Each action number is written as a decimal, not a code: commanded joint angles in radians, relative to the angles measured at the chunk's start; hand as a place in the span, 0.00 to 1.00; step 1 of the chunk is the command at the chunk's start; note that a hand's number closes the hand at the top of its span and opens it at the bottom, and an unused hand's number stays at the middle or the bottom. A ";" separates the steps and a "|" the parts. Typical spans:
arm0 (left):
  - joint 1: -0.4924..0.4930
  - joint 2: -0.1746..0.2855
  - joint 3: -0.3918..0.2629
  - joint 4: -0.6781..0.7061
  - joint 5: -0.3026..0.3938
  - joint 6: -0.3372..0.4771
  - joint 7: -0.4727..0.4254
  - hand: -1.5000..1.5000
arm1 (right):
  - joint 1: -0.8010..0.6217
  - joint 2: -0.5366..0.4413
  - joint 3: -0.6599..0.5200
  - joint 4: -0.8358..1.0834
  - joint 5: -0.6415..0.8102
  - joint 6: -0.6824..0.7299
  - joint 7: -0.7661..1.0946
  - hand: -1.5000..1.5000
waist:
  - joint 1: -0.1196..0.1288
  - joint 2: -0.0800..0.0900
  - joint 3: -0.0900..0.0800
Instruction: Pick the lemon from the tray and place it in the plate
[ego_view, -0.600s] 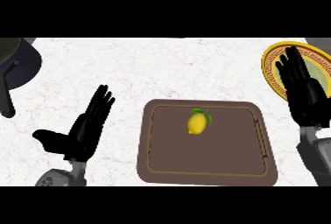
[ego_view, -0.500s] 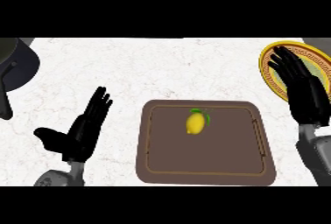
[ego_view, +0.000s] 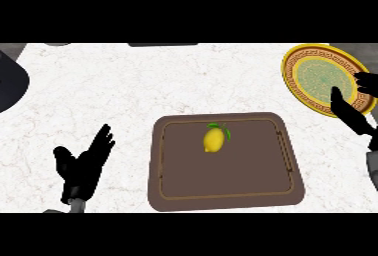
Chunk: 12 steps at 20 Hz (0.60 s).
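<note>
The lemon (ego_view: 213, 141) lay on the brown tray (ego_view: 184, 185), in the upper middle part of it, with a small green leaf (ego_view: 223, 131) at its top end. No robot hand touched it.

The left robot hand (ego_view: 81, 167) was at the lower left of the view, over the white worktop (ego_view: 118, 95). Its fingers were straight and a little spread, the thumb stood apart, and it held nothing. The tray was just to the right of this hand, and the lemon was further right and a little higher, well apart from the fingers.

The right robot hand (ego_view: 353, 117) was at the right edge of the view and partly cut by it. Its fingers were also straight and held nothing. They covered the lower right rim of the yellow and green plate (ego_view: 322, 75). The lemon was to the left of this hand and a little lower, well apart from it.

A dark object (ego_view: 10, 82) was at the left edge, far above the left robot hand.
</note>
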 joint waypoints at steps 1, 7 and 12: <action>-0.001 -0.009 0.003 0.042 0.000 0.002 0.014 0.50 | 0.083 0.085 0.066 -0.122 0.191 -0.277 0.075 0.00 | -0.006 -0.007 0.003; -0.007 -0.012 -0.026 -0.028 -0.021 0.011 0.078 0.50 | 0.234 0.111 0.213 -0.314 0.555 -0.270 0.358 0.00 | 0.019 -0.004 0.004; -0.030 -0.020 -0.001 0.034 -0.013 0.003 0.059 0.50 | 0.291 0.072 0.270 -0.388 0.620 0.044 0.574 0.00 | 0.007 0.001 -0.001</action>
